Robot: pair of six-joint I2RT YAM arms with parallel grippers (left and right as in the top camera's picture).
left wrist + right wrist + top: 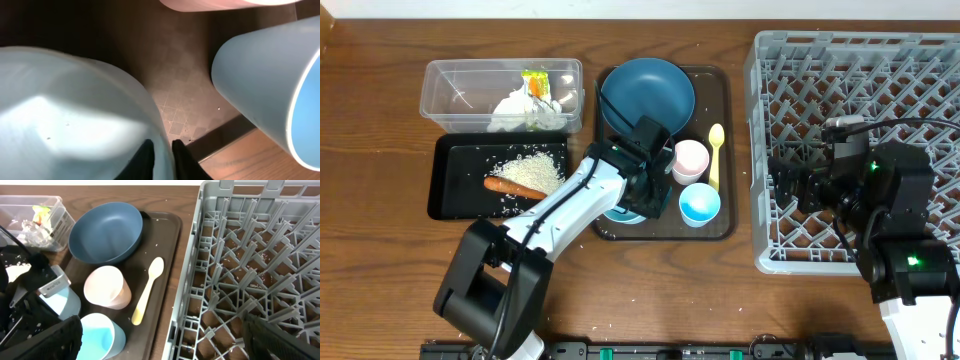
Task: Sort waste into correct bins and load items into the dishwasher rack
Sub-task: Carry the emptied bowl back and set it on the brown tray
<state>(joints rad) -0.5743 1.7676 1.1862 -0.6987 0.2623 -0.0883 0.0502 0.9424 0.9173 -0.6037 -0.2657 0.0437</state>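
Light blue bowl [75, 115] fills the lower left of the left wrist view, its pale wall right up against the lens. The left gripper [163, 160] is narrow. Its two dark fingers [145, 157] stand one on each side of the bowl's rim and appear to touch it, but they are opening.

Largest in view is the grey dishwasher rack [850, 90], at the right end of the table [380, 150]. The right gripper [161, 330] hangs over the rack's left part with its jaws spread wide and nothing between them.

Just left of the rack lies the dark brown serving tray [710, 95]. The bowl sits at its lower left corner under the left arm.

Left of the serving tray is the clear plastic tub [455, 95]. It holds the crumpled white napkin [515, 110] and the yellow-green-orange wrapper [535, 82]. The shallow black tray [455, 190] lies directly below the tub in the overhead view. It carries the white rice grains [535, 165] and the orange carrot-like stick [515, 187].

On the serving tray, the dark blue round bowl [648, 95] takes the far end. The pale pink cup [691, 158] is in the middle, and the small light blue cup [700, 204] is just below it and close to the light blue bowl. The pale yellow spoon [716, 150] lies lengthwise along the tray's right side, beside the pink cup.
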